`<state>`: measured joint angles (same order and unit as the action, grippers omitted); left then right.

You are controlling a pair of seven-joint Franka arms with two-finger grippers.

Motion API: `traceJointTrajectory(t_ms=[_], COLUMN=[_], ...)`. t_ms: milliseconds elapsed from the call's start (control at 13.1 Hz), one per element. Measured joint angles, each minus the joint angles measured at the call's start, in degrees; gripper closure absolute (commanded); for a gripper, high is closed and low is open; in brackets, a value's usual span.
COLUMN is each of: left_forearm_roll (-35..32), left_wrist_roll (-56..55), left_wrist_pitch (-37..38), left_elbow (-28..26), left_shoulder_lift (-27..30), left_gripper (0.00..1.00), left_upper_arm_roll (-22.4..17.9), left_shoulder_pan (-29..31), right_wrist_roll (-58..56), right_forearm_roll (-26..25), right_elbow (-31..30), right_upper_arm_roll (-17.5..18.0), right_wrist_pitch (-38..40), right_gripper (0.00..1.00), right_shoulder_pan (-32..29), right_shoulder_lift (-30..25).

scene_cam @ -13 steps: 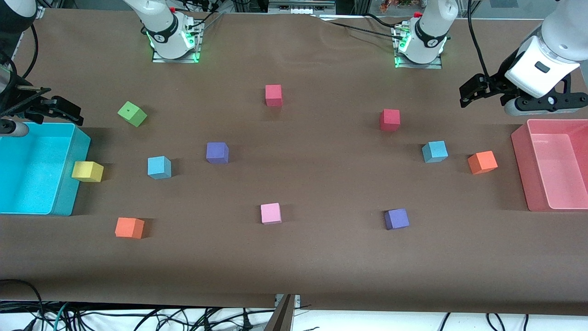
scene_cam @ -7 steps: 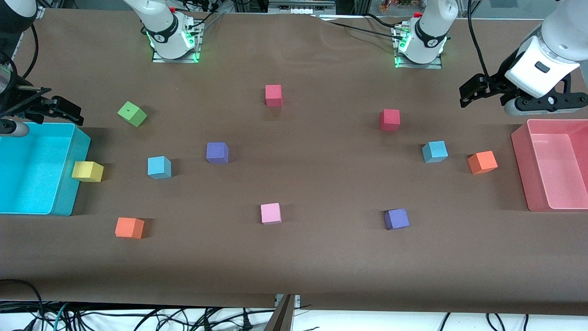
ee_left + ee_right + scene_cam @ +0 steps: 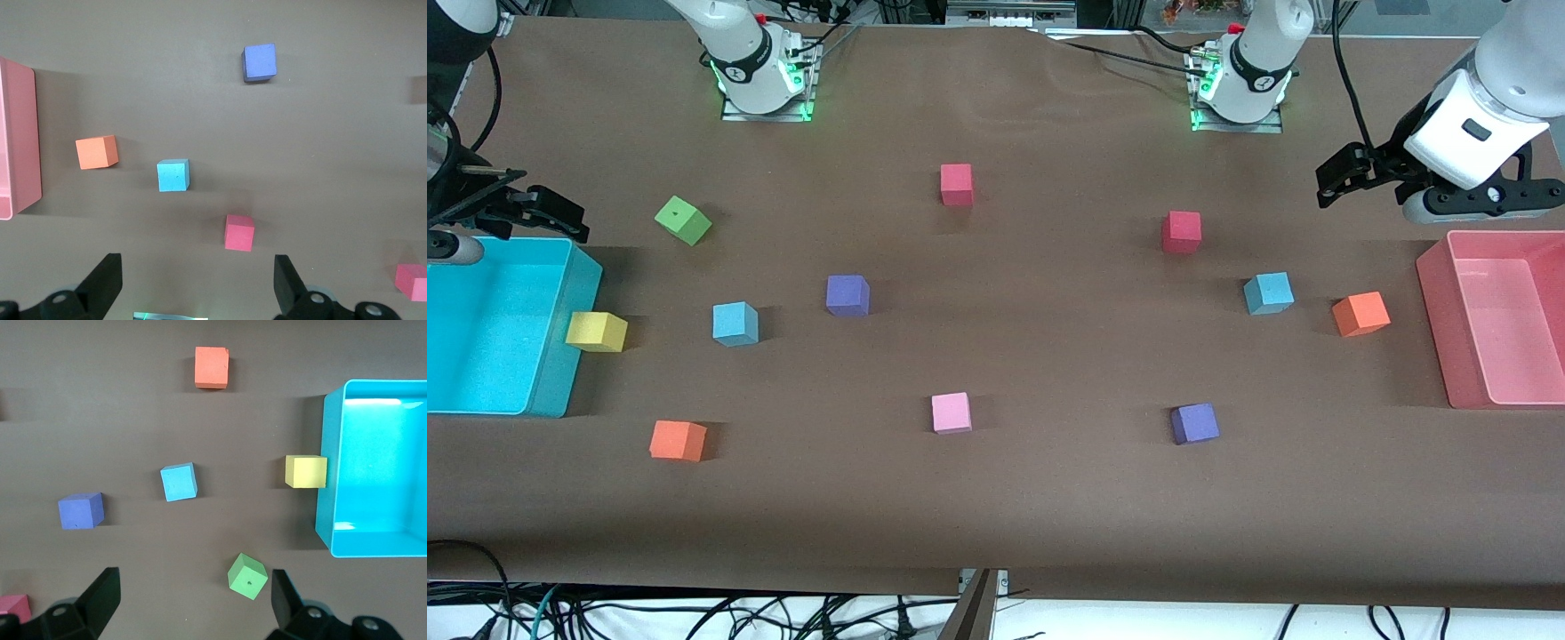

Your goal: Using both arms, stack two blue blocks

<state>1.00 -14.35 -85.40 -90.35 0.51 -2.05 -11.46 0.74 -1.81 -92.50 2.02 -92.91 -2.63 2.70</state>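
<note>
1. Cubes: I see two sky-blue foam blocks resting on the brown table, well apart, one (image 3: pixel 1268 292) toward the left arm's end beside an orange foam cube (image 3: pixel 1360 313), the other (image 3: pixel 735 323) toward the right arm's end.
2. My left gripper (image 3: pixel 193 283) hangs with jaws wide near the pink bin (image 3: pixel 1494 320).
3. My right gripper (image 3: pixel 193 600) hangs, jaws wide, near the cyan bin (image 3: pixel 551 391).

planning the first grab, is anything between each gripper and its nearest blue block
Nothing visible. The left gripper hangs open above bare table near one blue block; the right gripper hangs open by the cyan bin, bare cloth between it and the other blue block.
</note>
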Motion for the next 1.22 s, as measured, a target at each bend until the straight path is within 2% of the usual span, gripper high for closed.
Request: traceJointTrajectory(t_ms=[534,840,1221], left_forearm_roll=[0.0,0.0,0.0], left_wrist_roll=[2.6,3.4,5.5], left_wrist_pitch=[0.0,0.0,-0.5], left_elbow=[0.0,0.0,0.0], left_shoulder_lift=[-0.1,-1.0,-2.3], left_gripper=[0.0,0.0,0.0], left_upper_arm_roll=[-0.7,-0.9,-0.9], left_shoulder_pan=[1.2,2.5,4.5], right_wrist_roll=[0.0,0.0,0.1], right_forearm_roll=[0.0,0.0,0.0], right_elbow=[-0.9,-1.3,-1.8], right_upper_arm_roll=[0.2,0.5,0.5], right_wrist_pitch=[0.1,1.1,-6.7], right_gripper=[0.0,0.0,0.0], right_shoulder_pan=[0.4,1.6,4.8], right_shoulder_lift=[1.2,6.8,15.1])
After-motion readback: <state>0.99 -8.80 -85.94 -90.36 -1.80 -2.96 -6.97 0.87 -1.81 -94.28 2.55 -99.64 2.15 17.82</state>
